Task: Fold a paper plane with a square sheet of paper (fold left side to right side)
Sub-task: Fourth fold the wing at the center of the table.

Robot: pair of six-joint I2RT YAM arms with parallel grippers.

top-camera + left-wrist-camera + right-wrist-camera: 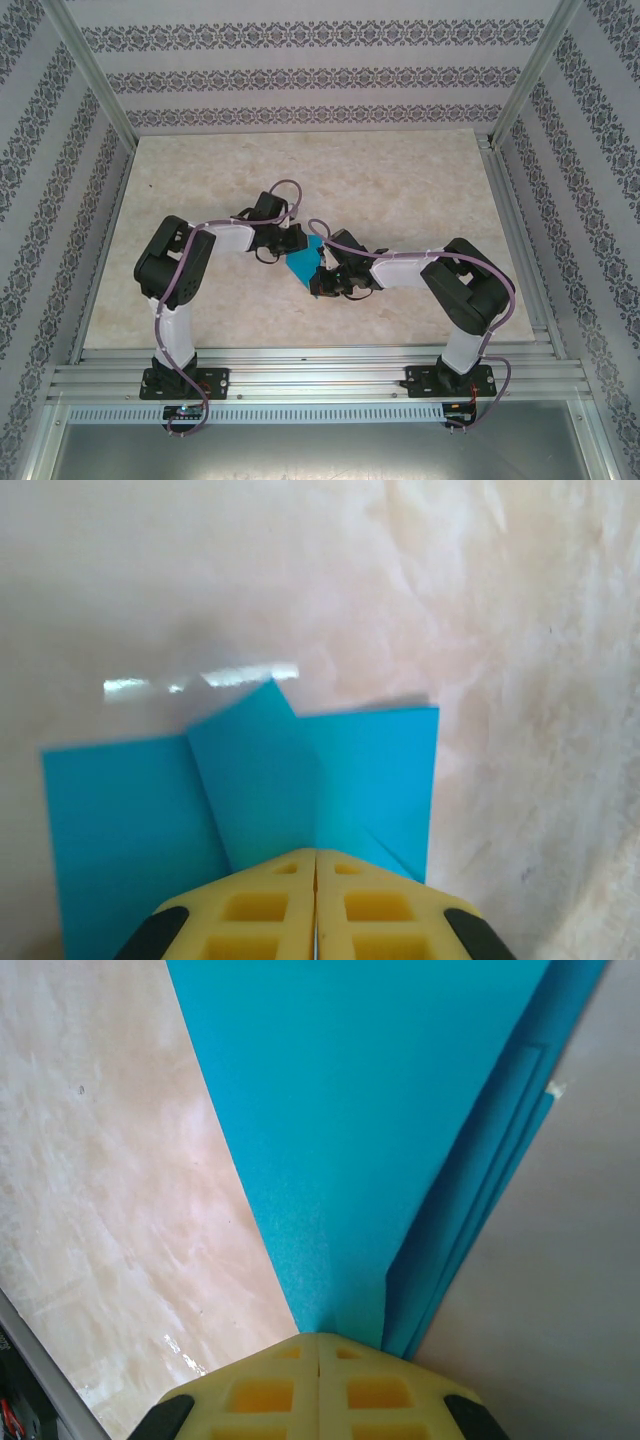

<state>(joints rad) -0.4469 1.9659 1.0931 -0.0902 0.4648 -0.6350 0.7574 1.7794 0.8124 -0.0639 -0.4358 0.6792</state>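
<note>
Partly folded cyan sheet of paper lies mid-table, right between the two grippers. The left gripper touches its far-left end and the right gripper its near-right end.

Left wrist view: left gripper has its yellow fingers pressed flat together with no gap. The sheet spreads out just ahead of the tips, wider than the fingers on both sides. A raised pointed flap sits in the middle. A crease runs straight back into the seam between the tips, and the near edge is hidden under them. Can't tell if a layer is nipped or only pressed on.

Right wrist view: right gripper is also fully closed. The sheet narrows to a point that goes in at the fingertips, so it is pinched there. Stacked folded layers run along the right side of the tips, with bare table to the left.
</note>
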